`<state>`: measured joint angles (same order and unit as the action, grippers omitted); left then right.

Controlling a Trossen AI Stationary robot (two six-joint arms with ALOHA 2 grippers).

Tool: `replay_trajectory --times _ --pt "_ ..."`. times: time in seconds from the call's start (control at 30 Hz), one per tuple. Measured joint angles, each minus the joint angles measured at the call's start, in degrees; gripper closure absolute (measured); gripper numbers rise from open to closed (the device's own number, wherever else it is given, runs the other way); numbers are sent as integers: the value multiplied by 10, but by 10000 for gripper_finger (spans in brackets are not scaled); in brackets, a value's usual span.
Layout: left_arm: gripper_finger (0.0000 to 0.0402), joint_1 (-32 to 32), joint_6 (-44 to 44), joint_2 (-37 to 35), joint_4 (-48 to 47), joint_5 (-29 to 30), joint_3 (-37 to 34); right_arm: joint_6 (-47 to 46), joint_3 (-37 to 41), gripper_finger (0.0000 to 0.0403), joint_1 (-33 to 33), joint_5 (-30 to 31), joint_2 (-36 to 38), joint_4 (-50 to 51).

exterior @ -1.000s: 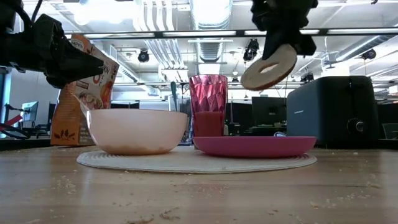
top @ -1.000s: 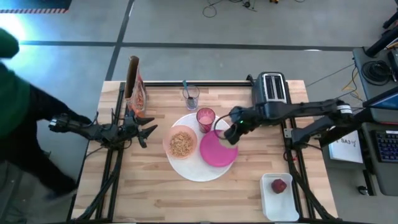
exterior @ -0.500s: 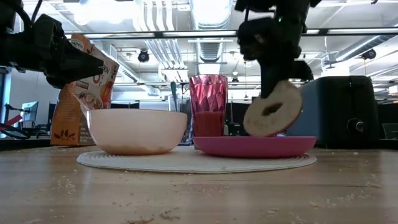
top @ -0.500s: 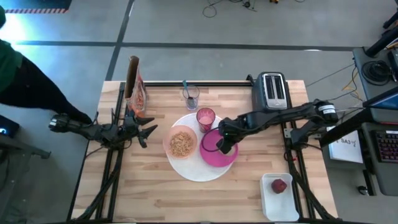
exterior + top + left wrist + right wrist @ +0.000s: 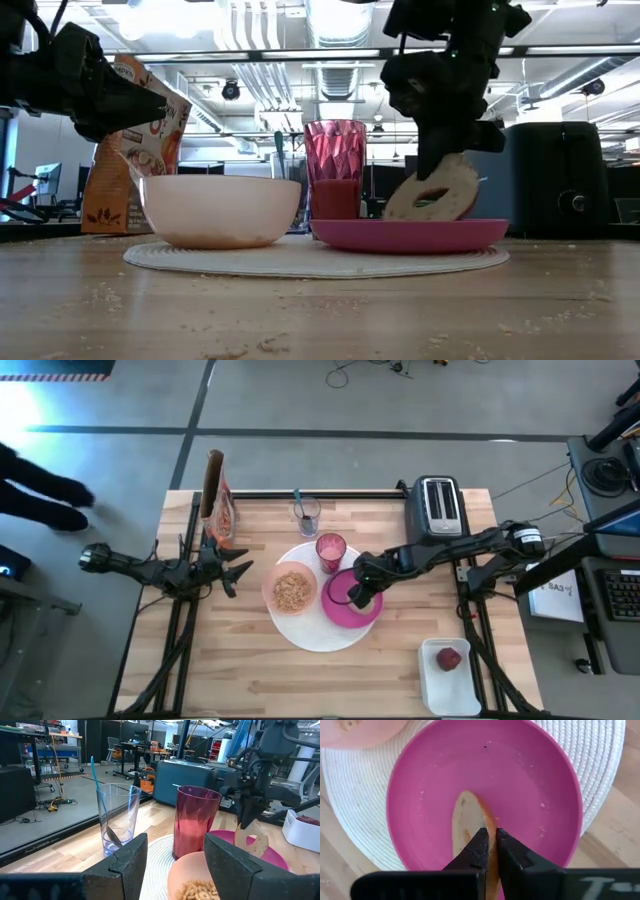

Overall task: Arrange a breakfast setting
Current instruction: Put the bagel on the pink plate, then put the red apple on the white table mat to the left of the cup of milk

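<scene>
Here the worktop (image 5: pixel 250 670) carries the setting near its middle. The round white mat (image 5: pixel 305 632) lies flat, with the plate (image 5: pixel 362 612) on its right part and the bowl (image 5: pixel 290 589) on its left part, just beside each other. The bowl holds cereal. The black toaster (image 5: pixel 437 505) stands at the far right edge, and the crinkled bag (image 5: pixel 219 505) stands upright at the far left. The pink cup (image 5: pixel 331 549) stands upright at the mat's far edge, between bowl and toaster. A clear glass (image 5: pixel 307 515) stands beyond it on bare wood, with the spoon (image 5: pixel 95 780) standing in it, handle up. A white tray (image 5: pixel 450 676) at the near right corner holds the red fruit (image 5: pixel 448 658), well apart from the mat.

The right gripper (image 5: pixel 353 594) hangs over the plate, its fingers (image 5: pixel 481 851) pinching the bagel (image 5: pixel 432 192) by its edge. In the low view the bagel stands tilted on edge, its lower rim touching the plate while the gripper clamps its top. The right wrist view shows the thin edge of the bagel between the two nearly closed fingers, with the plate below.

The left gripper (image 5: pixel 232 567) waits above the left side of the worktop, near the bag, its fingers (image 5: pixel 127 862) spread and holding nothing.
</scene>
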<state>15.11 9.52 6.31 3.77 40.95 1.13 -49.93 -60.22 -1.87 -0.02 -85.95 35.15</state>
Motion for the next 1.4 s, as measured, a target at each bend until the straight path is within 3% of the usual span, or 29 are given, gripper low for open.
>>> replay_trajectory --times 0.4,0.7,0.87,1.0,1.17,1.4 --pt "223 0 0 0 0 0 0 1 -9 292 0 0 8 17" --pt "223 0 0 0 0 0 0 -10 -70 274 1 5 36 140" --pt "223 0 0 0 0 0 0 -98 -78 272 -4 13 51 248" --pt "223 0 0 0 0 0 0 -177 -78 260 -23 -60 68 320" --pt "223 0 0 0 0 0 0 -281 -78 236 -69 -114 90 344" --pt "223 0 0 0 0 0 0 -412 -77 197 -148 -139 98 356"
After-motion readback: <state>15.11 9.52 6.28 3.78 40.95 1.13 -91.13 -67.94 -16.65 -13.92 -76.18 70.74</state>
